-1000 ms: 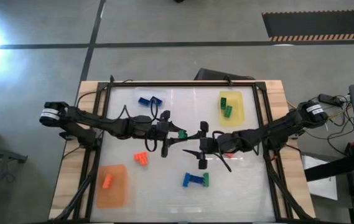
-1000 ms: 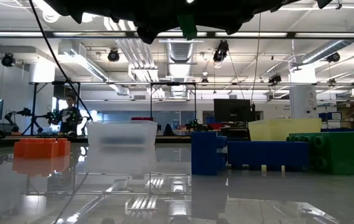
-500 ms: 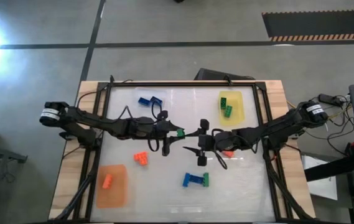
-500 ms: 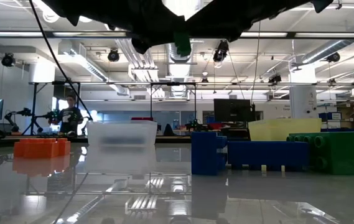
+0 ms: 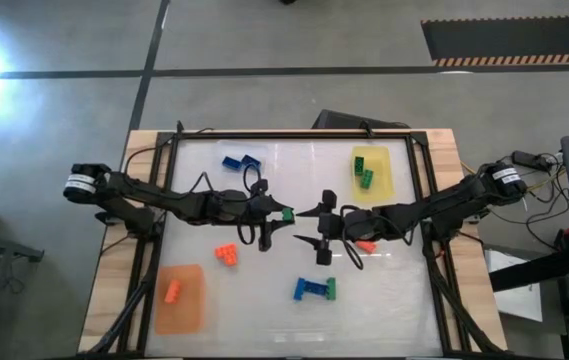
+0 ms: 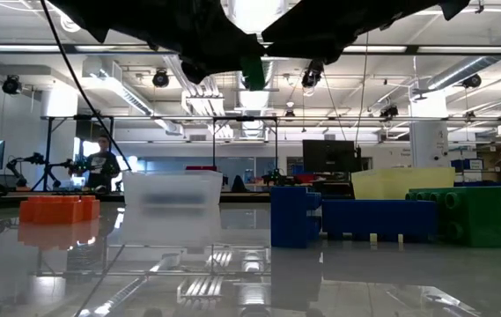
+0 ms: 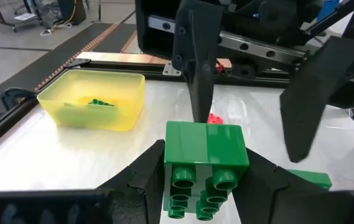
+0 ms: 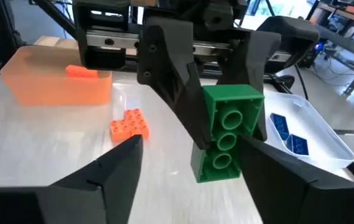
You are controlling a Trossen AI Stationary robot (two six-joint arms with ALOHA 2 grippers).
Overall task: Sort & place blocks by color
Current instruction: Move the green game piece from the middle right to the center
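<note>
Pincer on my left arm (image 5: 282,214) is clamping a green block (image 5: 287,214) between its fingers, holding it in the air above the middle of the worktop (image 5: 264,300). I am reaching that arm in from the left edge, stretched out long and nearly level across the worktop, with the wrist pointing toward my other arm. In the left wrist view the green block (image 7: 206,165) is sitting between my two dark fingers with its studs facing the camera.

Facing it from the other side, my right pincer (image 5: 311,226) is standing wide open, its fingers spread to either side, with the tips just short of the green block and not gripping anything. I am stretching my right arm in from the right edge, low and almost straight, so both wrists are meeting near the centre. In the right wrist view the green block (image 8: 228,130) is hanging between my open fingers (image 8: 111,171), pinched by the left pincer beyond it.

Below, an orange block (image 5: 227,254) is lying on the bare worktop, and a blue block (image 5: 310,289) is lying touching another green one (image 5: 331,288). Two green blocks are resting in the yellow tray (image 5: 384,186), blue ones in the clear tray (image 5: 256,172), and one orange block in the orange tray (image 5: 190,312).
</note>
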